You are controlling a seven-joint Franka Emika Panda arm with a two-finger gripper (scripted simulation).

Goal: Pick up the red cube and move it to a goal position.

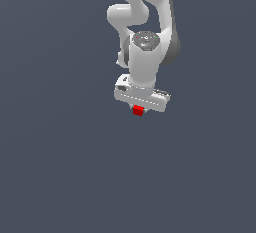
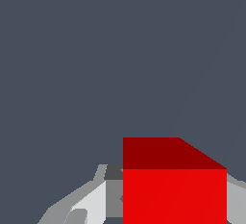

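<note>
The red cube (image 1: pixel 138 110) is small and bright red, and it peeks out just under the white hand of the arm in the exterior view. My gripper (image 1: pixel 138 108) is shut on it, and the finger tips show just under the hand there. In the wrist view the red cube (image 2: pixel 174 184) fills the space between the fingers (image 2: pixel 98 201), with grey finger surfaces flush against both of its sides. Its bright top face and darker side face both show. The goal position is out of view in both views.
A plain dark grey-blue surface (image 1: pixel 55 167) fills the background of both views. The white arm links (image 1: pixel 145 12) rise above the hand toward the top of the exterior view.
</note>
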